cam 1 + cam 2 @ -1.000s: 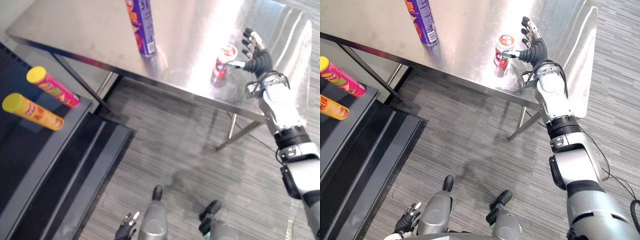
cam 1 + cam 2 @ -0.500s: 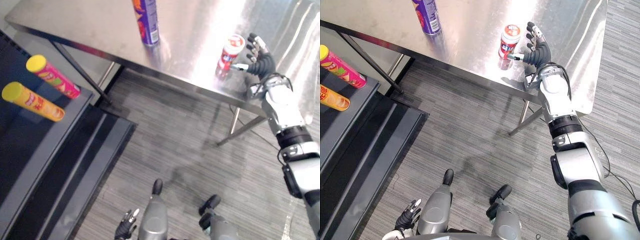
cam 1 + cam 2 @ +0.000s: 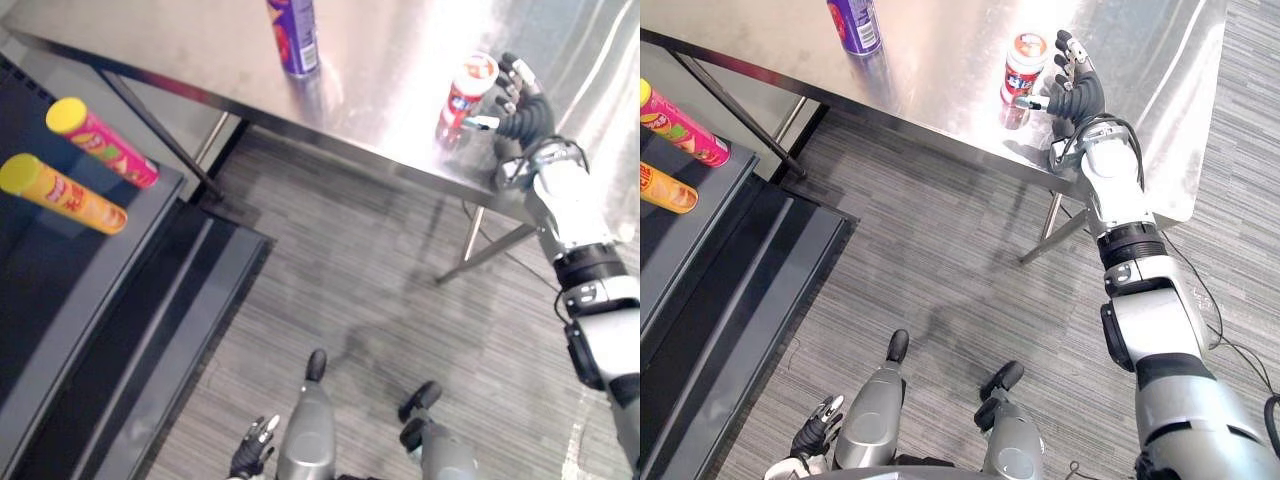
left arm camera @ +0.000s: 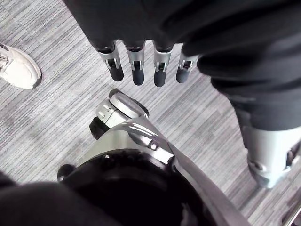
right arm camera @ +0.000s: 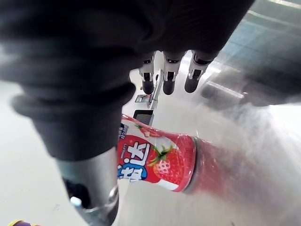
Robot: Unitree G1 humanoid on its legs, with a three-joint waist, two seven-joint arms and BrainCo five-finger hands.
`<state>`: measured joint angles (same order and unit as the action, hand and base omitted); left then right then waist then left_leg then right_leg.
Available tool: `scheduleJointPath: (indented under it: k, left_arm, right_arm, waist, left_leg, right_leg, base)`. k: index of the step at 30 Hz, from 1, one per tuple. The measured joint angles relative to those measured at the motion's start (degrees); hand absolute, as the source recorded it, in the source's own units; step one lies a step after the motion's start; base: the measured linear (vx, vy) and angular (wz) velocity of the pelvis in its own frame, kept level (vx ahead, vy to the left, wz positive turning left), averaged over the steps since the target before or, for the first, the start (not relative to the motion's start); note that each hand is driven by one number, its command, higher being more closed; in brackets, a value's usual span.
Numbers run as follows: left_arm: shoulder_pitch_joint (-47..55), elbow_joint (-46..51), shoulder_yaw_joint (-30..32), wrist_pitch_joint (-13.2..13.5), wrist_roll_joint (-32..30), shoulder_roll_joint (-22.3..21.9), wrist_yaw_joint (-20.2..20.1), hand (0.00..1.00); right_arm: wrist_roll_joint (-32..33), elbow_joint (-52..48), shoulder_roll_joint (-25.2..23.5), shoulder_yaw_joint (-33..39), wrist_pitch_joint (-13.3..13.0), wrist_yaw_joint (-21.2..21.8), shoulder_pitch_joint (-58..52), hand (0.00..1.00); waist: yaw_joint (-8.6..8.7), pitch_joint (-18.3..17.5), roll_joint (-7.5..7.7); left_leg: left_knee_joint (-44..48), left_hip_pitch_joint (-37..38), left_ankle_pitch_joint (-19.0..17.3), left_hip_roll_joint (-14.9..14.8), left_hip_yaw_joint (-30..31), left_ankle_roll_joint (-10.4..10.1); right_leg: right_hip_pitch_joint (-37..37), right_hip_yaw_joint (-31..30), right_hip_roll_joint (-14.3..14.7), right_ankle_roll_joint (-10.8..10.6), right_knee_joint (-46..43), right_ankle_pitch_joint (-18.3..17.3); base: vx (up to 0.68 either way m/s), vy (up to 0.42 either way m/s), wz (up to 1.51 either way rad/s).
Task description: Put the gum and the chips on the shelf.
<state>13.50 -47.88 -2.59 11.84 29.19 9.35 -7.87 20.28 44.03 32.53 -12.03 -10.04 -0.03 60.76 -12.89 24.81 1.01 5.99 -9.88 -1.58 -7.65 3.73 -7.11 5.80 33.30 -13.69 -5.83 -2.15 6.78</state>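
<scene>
Red cylindrical gum canister (image 3: 1024, 65) and purple chips can (image 3: 855, 22) stand unshelved on the steel surface (image 3: 940, 50), with the open, empty right robot hand (image 3: 1078, 98) beside the canister.

Red strawberry-print gum tub (image 3: 1025, 64), purple chips can (image 3: 855, 22), pink tube (image 3: 100, 157), yellow tube (image 3: 65, 196)

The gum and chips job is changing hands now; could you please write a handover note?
Right hand: open beside the upright red gum can on the steel table, no grip yet.
Left hand: open, holding nothing, low at the robot's side.
The purple chips can stands elsewhere on the table.
A pink tube and a yellow tube stand on the dark shelf.
Done: neither item shelved. Left: grasp and shelve the red gum can, then the purple chips can.
</scene>
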Motion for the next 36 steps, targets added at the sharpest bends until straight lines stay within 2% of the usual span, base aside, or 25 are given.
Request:
scheduleJointPath:
  k: [17,22,31,32,36]
  left_arm:
    - [-0.01,0.5,-1.58,-0.01,0.02,0.98,-0.01,0.0]
    - [-0.02,0.95,-1.62,0.02,0.03,0.96,-0.02,0.0]
    - [-0.02,1.01,-1.67,0.25,0.03,1.01,-0.33,0.0]
    - [-0.03,1.05,-1.67,0.34,0.03,1.01,-0.37,0.0]
    - [-0.06,1.04,-1.72,0.48,0.03,1.03,-0.38,0.0]
  right_arm:
    - [0.0,1.39,0.04,-0.03,-0.01,-0.21,0.92,0.0]
    - [0.0,1.4,0.21,-0.03,-0.02,-0.35,1.06,0.0]
    - [0.0,1.4,0.21,-0.05,-0.19,-0.83,3.51,0.0]
    - [0.0,1.4,0.21,-0.05,-0.24,-0.84,3.64,1.0]
    - [0.01,1.4,0.21,-0.06,-0.26,-1.08,3.67,1.0]
  waist:
    - [-0.34,0.33,-0.33]
    - [-1.34,0.47,-0.48]
    - [-1.5,1.15,-0.45]
    - [-1.5,1.3,-0.46]
    - [-1.54,1.56,-0.47]
  left_leg:
    - [-2.0,-0.03,2.22,0.16,1.35,-0.13]
    - [-3.05,-0.01,3.19,0.07,1.83,-0.13]
    - [-3.85,-0.05,3.9,0.47,1.91,-0.1]
    - [-3.84,-0.03,3.9,0.47,1.93,-0.1]
    - [-3.85,-0.03,4.03,0.52,2.21,-0.1]
  right_leg:
    - [0.86,0.47,-0.75,0.05,-2.28,-0.95]
    - [1.27,1.16,-1.14,0.06,-3.71,-1.73]
    - [2.04,1.16,-1.99,-0.09,-5.19,-2.23]
    - [2.09,1.16,-2.08,-0.11,-5.46,-2.37]
    - [2.23,1.3,-2.34,-0.07,-6.23,-2.83]
  base:
    - [-0.02,-0.007,0.03]
    - [-0.02,-0.019,0.08]
    - [-0.01,-0.001,0.02]
    - [0.0,0.0,0.0]
    - [-0.01,-0.014,0.03]
